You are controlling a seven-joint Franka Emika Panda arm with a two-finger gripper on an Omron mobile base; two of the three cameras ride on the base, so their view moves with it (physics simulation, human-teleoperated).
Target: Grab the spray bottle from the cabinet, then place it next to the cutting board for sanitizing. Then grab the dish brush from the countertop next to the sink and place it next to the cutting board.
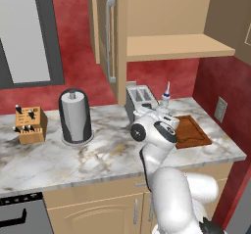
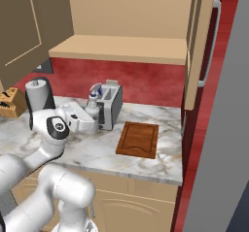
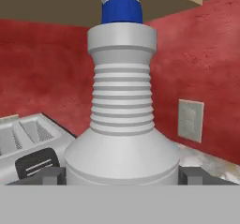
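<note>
Two gripper fingers (image 3: 52,175) are closed on the spray bottle (image 3: 122,124), which you see held upright just above the bench (image 1: 98,154), near the toaster (image 1: 138,97).

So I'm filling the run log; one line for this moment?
stage: bottle placement | pale grey ribbed spray bottle: held upright above marble countertop, near toaster | tool: closed, holding bottle

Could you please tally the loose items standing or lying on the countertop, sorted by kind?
Cutting board: 1
Toaster: 1
Paper towel holder: 1
Knife block: 1
Total: 4
</note>
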